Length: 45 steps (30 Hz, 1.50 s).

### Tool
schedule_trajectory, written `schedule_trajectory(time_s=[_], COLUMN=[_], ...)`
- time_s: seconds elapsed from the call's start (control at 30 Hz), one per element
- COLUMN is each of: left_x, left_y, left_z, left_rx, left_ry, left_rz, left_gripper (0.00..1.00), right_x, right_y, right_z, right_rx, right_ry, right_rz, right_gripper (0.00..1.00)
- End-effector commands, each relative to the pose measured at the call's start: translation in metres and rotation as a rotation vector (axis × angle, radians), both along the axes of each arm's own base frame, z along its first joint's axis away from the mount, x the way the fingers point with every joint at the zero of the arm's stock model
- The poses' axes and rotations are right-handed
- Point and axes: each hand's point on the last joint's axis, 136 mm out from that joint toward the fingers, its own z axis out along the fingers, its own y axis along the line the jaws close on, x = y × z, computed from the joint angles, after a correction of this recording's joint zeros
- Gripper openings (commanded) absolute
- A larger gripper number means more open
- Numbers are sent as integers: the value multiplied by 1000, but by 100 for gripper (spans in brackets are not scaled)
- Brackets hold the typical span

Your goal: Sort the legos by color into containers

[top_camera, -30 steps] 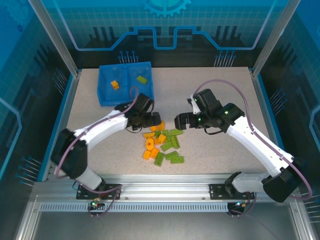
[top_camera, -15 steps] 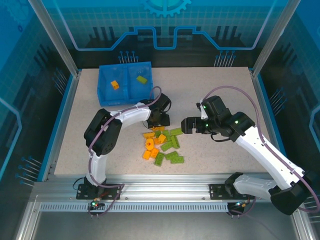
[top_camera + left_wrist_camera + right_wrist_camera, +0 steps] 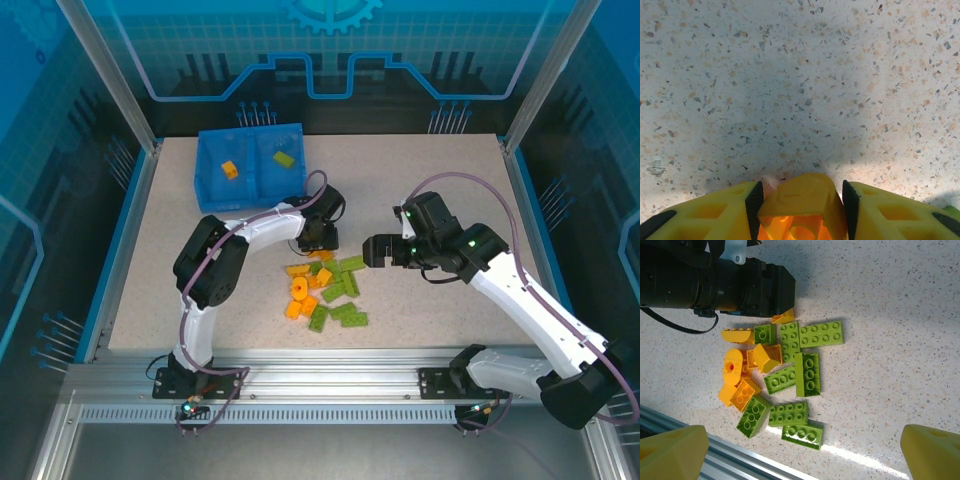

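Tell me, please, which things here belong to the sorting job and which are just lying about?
Job: green legos, orange legos, blue bin, left pincer shut on an orange brick, right pincer open.
Lying about: table, metal rail, blue back panel.

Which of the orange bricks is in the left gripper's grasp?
The small orange plastic brick held in the left gripper, at the pile's far edge; the other orange bricks lie loose on the table, except one in the blue bin.
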Motion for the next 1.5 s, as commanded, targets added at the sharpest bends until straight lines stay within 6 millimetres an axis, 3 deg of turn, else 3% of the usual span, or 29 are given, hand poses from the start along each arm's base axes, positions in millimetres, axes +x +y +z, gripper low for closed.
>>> schedule_trajectory(time_s=[0.0,0.13,0.37,0.6,0.7,0.8,0.9,1.03,1.17,1.3,1.47], left_x=[-16,-16,-6,-1,6,21,43,78,112,145,182], left_y=[4,1,-4,2,15,45,89,158,233,284,310], left_z=[-26,-14,36,73,95,122,148,174,186,180,149], left_rx=[35,8,-47,-59,-35,-11,4,36,166,261,275], left_ry=[91,78,-29,-118,-183,-262,-330,-403,-461,-479,-411], left_rz=[-26,-30,-29,-11,7,68,158,305,457,557,591], left_gripper=[47,44,38,36,35,35,34,34,32,33,35], right_x=[1,1,2,3,3,2,1,-1,-4,-9,-15], right_y=[-5,-5,-5,-4,-4,-4,-6,-7,-9,-13,-17], right_z=[-1,-1,-4,-3,-1,2,3,3,5,9,17], right_rx=[-4,0,-9,-6,0,2,2,9,19,34,45], right_ry=[17,21,31,33,33,29,26,26,24,8,-4], right_rz=[-33,-37,-44,-52,-56,-54,-60,-65,-76,-86,-89], right_gripper=[100,100,100,100,100,100,100,100,100,100,100])
